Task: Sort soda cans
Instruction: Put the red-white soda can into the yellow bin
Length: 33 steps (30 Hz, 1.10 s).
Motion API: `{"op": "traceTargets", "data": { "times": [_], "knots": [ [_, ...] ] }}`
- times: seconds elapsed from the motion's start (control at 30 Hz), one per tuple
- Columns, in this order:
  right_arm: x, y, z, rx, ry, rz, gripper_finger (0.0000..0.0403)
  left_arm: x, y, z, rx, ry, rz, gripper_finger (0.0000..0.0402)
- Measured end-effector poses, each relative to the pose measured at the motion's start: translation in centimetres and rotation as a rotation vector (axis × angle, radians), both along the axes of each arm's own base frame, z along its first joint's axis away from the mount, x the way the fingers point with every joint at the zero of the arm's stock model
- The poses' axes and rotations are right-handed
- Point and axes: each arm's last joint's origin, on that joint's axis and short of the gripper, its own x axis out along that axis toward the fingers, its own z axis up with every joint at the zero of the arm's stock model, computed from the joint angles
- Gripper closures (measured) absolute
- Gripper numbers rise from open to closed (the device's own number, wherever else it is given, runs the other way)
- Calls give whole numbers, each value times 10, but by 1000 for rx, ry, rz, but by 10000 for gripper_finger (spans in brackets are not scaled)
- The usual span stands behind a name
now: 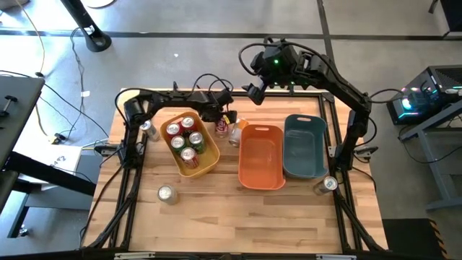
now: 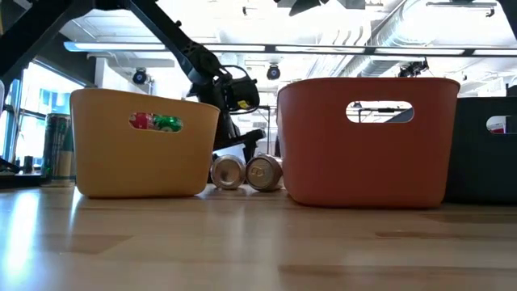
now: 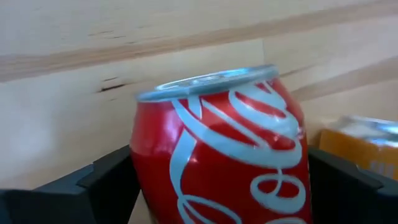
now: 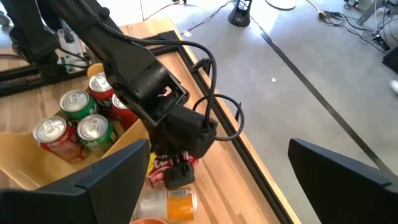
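A red soda can (image 3: 217,155) lies on its side on the table between the yellow bin (image 1: 209,165) and the orange bin (image 1: 261,157). My left gripper (image 3: 221,186) is down on it, also shown in the high view (image 1: 222,123). An orange-and-silver can (image 4: 169,203) lies right beside it. Several red and green cans (image 1: 186,139) stand in the yellow bin. Loose cans stand on the table at the left (image 1: 149,130), near the front (image 1: 167,193) and at the right (image 1: 329,184). My right gripper (image 4: 230,186) hangs open, high over the far edge. My left gripper is closing on the red can's body (image 3: 149,162), which is between the two fingers (image 3: 109,186), one on each side of its wall. The fingers come from above, pointing down, across the can. The can lies on its side on the table (image 2: 228,171).
Three bins stand in a row: yellow, orange and teal (image 1: 306,148). The orange bin's wall is close beside the red can. The table's black frame rail (image 4: 224,134) runs along the far edge. Bare wood lies along the near edge (image 1: 245,224).
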Motion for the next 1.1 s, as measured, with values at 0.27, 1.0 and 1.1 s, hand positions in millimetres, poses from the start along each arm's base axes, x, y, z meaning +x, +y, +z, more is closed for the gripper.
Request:
{"op": "traceTargets", "data": {
  "times": [0.27,1.0,1.1],
  "knots": [
    [-2,-3,-2,-19,38,11,24,-3,-6,16,43,0,-135,109],
    [18,-15,-2,69,-127,250,24,-91,-86,237,862,-206,-834,109],
    [33,-9,-13,33,-81,316,24,-90,-101,247,975,-198,-889,109]
  ]
}}
